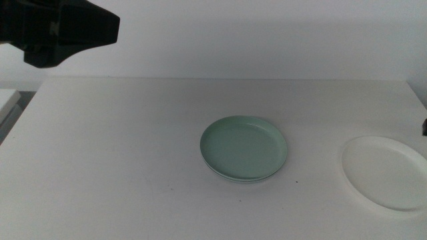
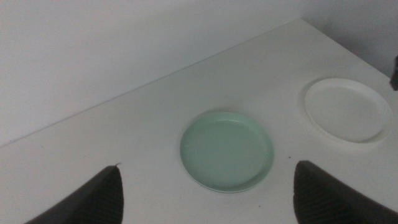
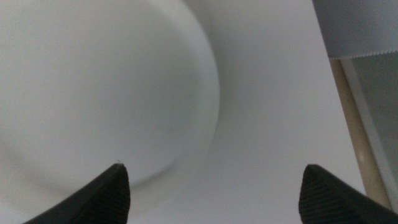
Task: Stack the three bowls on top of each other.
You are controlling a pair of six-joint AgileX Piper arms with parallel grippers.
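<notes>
A pale mint green bowl [image 1: 243, 147] [image 2: 227, 151] sits in the middle of the table. Under its near edge a thin second rim [image 1: 244, 180] shows, so it rests on another bowl whose colour I cannot make out. The white bowl [image 1: 387, 172] [image 2: 344, 109] [image 3: 106, 93] lies alone at the right. My left gripper [image 2: 207, 167] hangs high over the table's front left, open and empty, looking down at both bowls. My right gripper [image 3: 214, 168] hovers open over the white bowl's outer rim, holding nothing. Only a dark sliver of it [image 1: 424, 125] shows in the middle view.
The white table [image 1: 133, 147] ends at a pale wall behind. Its right edge [image 3: 336, 93] runs close beside the white bowl, with grey floor beyond. The left arm's dark body [image 1: 63, 30] fills the upper left corner of the middle view.
</notes>
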